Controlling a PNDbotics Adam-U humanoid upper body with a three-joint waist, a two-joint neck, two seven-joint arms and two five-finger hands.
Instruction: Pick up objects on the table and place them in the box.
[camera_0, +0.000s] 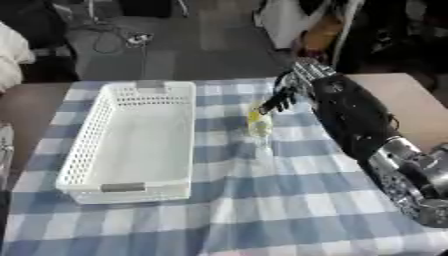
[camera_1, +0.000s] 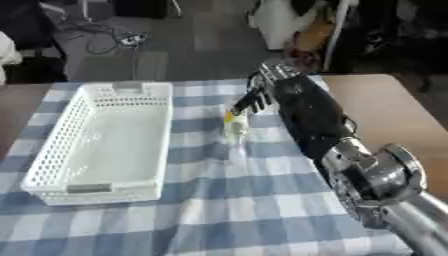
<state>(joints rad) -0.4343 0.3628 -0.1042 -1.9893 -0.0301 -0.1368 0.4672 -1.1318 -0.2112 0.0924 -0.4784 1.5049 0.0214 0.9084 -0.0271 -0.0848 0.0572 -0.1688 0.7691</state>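
left eye view: a white perforated plastic basket sits on the left of the blue-and-white checked tablecloth. just right of it lies a small pale yellow object. the robot's black right hand reaches in from the right, one finger stretched out to the object's upper edge.

right eye view: i cannot tell whether the fingertips actually clasp the yellow object.
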